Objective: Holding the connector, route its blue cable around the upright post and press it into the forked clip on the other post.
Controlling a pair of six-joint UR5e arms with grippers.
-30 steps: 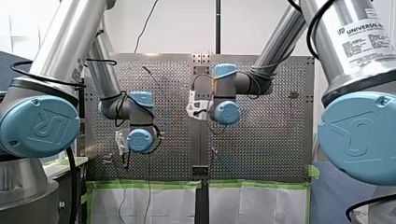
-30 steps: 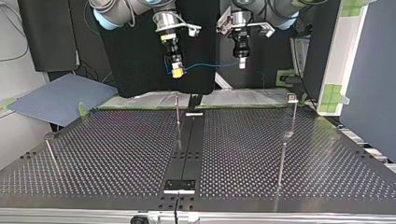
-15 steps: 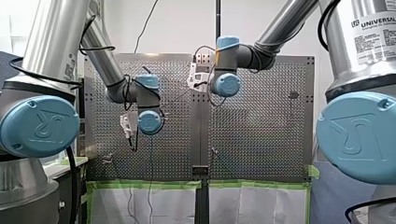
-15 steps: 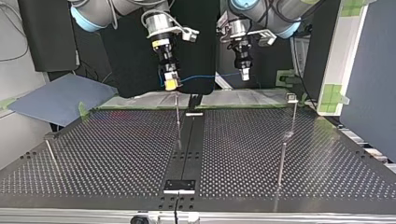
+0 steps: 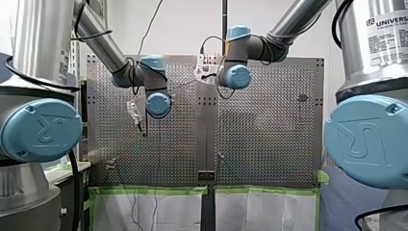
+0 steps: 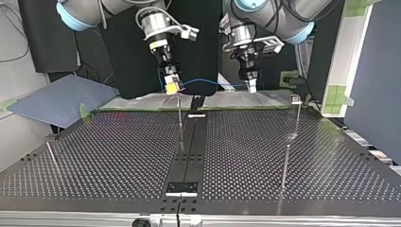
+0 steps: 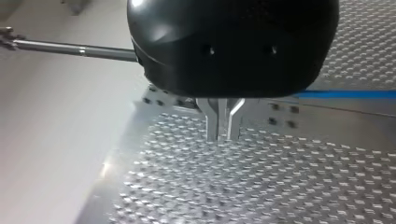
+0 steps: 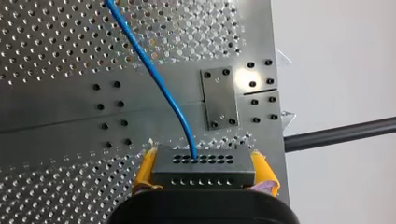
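In the top view my right gripper (image 6: 173,87), with yellow pads, hangs just above the thin upright post (image 6: 179,118) at the table's far middle. It is shut on the dark grey connector (image 8: 204,165), which sits between the pads in the right wrist view. The blue cable (image 6: 213,82) leaves the connector and arches across to my left gripper (image 6: 250,86). In the left wrist view that gripper's metal fingers (image 7: 212,122) stand pressed together, with the cable (image 7: 345,94) running in beside them. A post topped by a small clip (image 6: 295,99) stands at the top view's right.
A shorter post (image 6: 285,163) stands nearer the camera at the top view's right, and a leaning one (image 6: 52,156) at its left. A black strip (image 6: 189,151) runs down the middle of the perforated table (image 6: 118,156). A blue sheet (image 6: 61,99) lies beyond the far left corner.
Both arms have risen in the front view, carrying the cable with them. My right gripper now hangs right over the middle post.
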